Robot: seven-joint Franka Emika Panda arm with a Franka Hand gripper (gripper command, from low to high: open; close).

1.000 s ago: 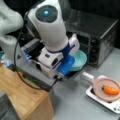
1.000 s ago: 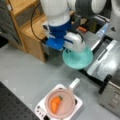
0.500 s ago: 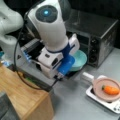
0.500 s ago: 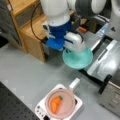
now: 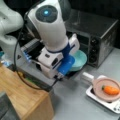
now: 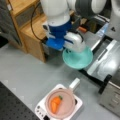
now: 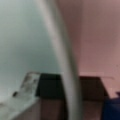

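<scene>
1. The hand [image 6: 75,48] sits at the near rim of a teal bowl [image 6: 78,58], clamped on that rim as far as both front views show; the fingertips themselves are hidden by the wrist housing.
2. In a front view the teal bowl [image 5: 78,60] hangs just in front of the toaster oven [image 5: 96,37], apparently clear of the worktop [image 5: 75,100]; I can't tell if its underside touches anything.
3. Wrist view: bowl wall [image 7: 27,37] fills the left and the pale rim [image 7: 62,57] runs down the middle, so the rim lies between the fingers.
4. Handling, judged: stiff, light, likely plastic or glazed, so smooth and apt to slip. A rim pinch is the only hold, and the bowl may tilt off-centre.
5. Edges: the oven door [image 6: 105,62] lies open just at the bowl's right in a front view; the oven front is close behind.
6. The wooden cabinet [image 6: 27,32] stands near the arm's other side.
7. A pink pan [image 6: 61,105] with a carrot [image 6: 55,103] sits on a small white burner [image 6: 41,111], below the bowl in the frame and well apart.
8. Open room: bare grey worktop between bowl and pan.
</scene>
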